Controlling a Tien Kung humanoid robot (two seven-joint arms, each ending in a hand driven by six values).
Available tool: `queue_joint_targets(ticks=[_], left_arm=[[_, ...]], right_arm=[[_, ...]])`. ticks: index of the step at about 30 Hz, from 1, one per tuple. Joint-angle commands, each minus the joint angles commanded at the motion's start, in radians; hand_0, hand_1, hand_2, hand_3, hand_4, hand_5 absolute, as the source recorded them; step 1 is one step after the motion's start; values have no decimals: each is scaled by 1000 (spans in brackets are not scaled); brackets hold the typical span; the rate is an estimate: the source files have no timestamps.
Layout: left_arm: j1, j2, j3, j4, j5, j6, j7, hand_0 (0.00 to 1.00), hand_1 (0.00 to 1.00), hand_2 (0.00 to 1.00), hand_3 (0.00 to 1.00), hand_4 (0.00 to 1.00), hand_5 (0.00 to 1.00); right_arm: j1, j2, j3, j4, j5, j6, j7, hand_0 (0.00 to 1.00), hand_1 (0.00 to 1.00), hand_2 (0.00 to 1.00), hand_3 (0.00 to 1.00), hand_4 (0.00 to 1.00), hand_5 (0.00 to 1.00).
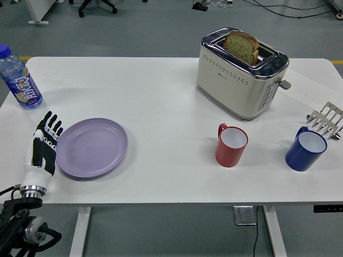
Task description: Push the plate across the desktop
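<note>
A lilac plate (92,147) lies flat on the white table (161,101) at the near left. My left hand (44,144) stands on edge right against the plate's left rim, fingers nearly straight and spread, pointing away from me and holding nothing. Its black and white forearm comes up from the lower left corner. My right arm does not show.
A water bottle (20,79) stands at the far left behind the hand. Right of the plate are a red mug (231,144), a blue mug (305,150), a cream toaster (241,72) with bread in it, and a metal rack (326,120) at the right edge.
</note>
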State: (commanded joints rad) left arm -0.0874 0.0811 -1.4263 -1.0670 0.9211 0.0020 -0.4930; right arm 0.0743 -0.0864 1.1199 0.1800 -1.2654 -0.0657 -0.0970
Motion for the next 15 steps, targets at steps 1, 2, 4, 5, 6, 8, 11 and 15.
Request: queue_joint_targets(ticks=[1, 2, 4, 5, 6, 8, 11, 15], left_arm=[[0, 0, 1, 0, -1, 0, -1, 931, 940, 952, 943, 515, 998], [-1, -1, 3, 1, -2, 0, -2, 931, 940, 952, 943, 515, 998], [-2, -3, 6, 0, -3, 0, -3, 931, 940, 952, 943, 515, 998], [-3, -3, 7, 0, -3, 0, -3, 931, 940, 952, 943, 515, 998], [-3, -4, 7, 0, -3, 0, -4, 928, 937, 950, 943, 511, 998], [-4, -7, 14, 0, -9, 1, -5, 928, 937, 950, 943, 511, 998], [-6, -8, 20, -1, -11, 1, -7, 928, 937, 950, 943, 511, 998], [-14, -14, 27, -4, -19, 1, -10, 927, 935, 947, 941, 505, 998]], right_arm=[[0, 0, -1, 0, 1, 0, 0, 603, 546, 652, 610, 140, 340], [0, 0, -1, 0, 2, 0, 0, 603, 546, 652, 610, 140, 340], [0, 0, -1, 0, 2, 0, 0, 603, 546, 652, 610, 140, 340], [0, 0, -1, 0, 1, 0, 0, 603, 546, 652, 610, 140, 340], [0, 0, -1, 0, 1, 0, 0, 603, 546, 652, 611, 141, 340], [1, 0, -1, 0, -1, 1, 1, 603, 546, 652, 611, 141, 340], [1, 0, -2, 0, 1, 1, 2, 603, 546, 652, 611, 141, 340], [8, -3, -5, 0, 7, 0, 5, 603, 546, 652, 611, 142, 340]])
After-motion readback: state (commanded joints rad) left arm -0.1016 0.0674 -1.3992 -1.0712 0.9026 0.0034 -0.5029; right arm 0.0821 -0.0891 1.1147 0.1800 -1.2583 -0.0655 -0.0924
